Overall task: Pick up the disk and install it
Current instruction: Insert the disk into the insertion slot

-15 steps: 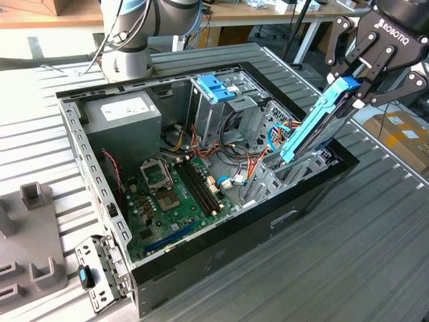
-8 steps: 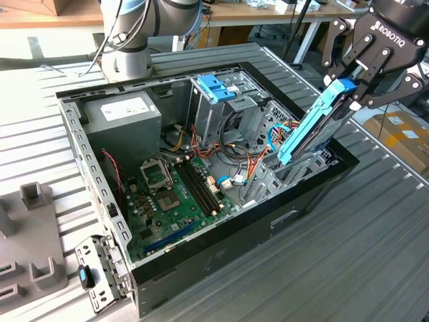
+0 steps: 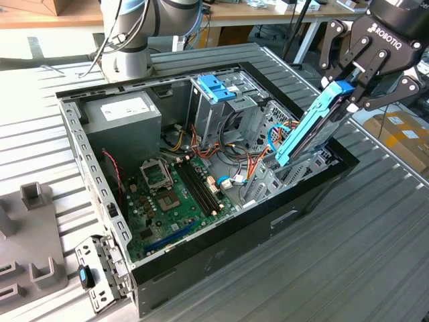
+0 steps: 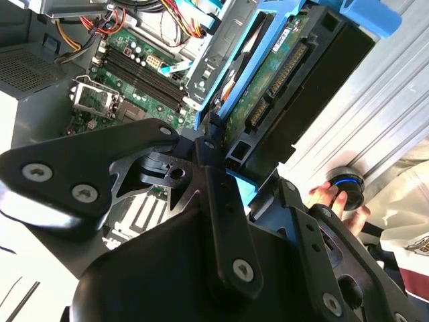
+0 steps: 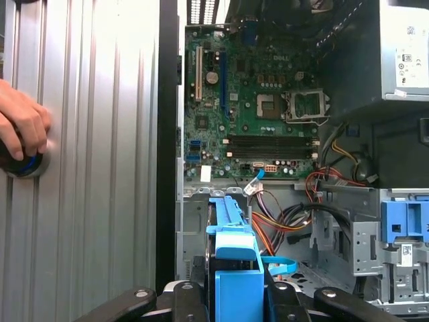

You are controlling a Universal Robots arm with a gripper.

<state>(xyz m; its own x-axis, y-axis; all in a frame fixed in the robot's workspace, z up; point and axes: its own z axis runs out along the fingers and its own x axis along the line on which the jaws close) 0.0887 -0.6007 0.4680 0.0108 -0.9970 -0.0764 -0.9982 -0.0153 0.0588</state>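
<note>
The gripper is pinched onto the upper end of the disk, its black fingers pressed against the blue rails on either side. The disk hangs steeply tilted over the end of the open case at the exterior view's right. Its top end is raised above the case wall and its lower end is down inside, among the grey metal bay and the orange and blue cables (whether that end touches the bay, I cannot tell). In the first wrist view the disk's blue end sits between the two fingers, with the green board lying flat on the case floor beyond it. In the second wrist view the disk's underside shows its green circuit and a row of connector pins. A grey power supply with a white label fills the case's far corner at the exterior view's left. Beside it, a bare blue bracket stands on top of a metal cage, well apart from the disk. The case rests on a ribbed metal table, and the arm's base stands behind the case. Outside the case a person's hand rests on a round black knob with a blue ring on the table.
</note>
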